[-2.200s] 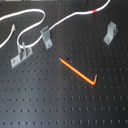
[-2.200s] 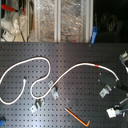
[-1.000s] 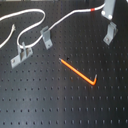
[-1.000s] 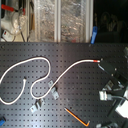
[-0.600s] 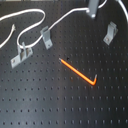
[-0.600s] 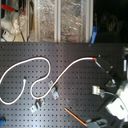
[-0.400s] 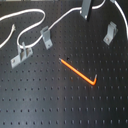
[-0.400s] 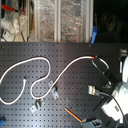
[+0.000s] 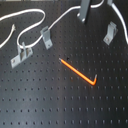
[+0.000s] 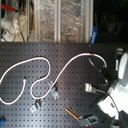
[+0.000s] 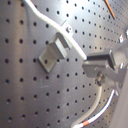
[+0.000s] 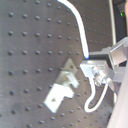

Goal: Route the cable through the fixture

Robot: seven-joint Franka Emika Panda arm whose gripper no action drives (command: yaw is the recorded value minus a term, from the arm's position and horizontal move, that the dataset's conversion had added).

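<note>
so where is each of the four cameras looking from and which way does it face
First exterior view: high, angled down at the pegboard, orange rod; gripper at top.
Second exterior view: steep look down the board toward back shelves; arm on the second exterior view's right.
First wrist view: close on a bracket, fingers, cable.
Second wrist view: similar.
All four show the cable.

A laboratory or robotics test bench: the work surface is a black perforated breadboard [image 9: 60, 100] with a regular grid of holes, of the kind used on optical tables. Small metal bracket fixtures [image 9: 46, 36] stand bolted into that grid, seen in both exterior views. Along the far edge in the second exterior view, clear plastic storage bins [image 10: 60, 20] and a tangle of wires and equipment [image 10: 12, 20] crowd the second exterior view's left, against a dark backdrop
</note>
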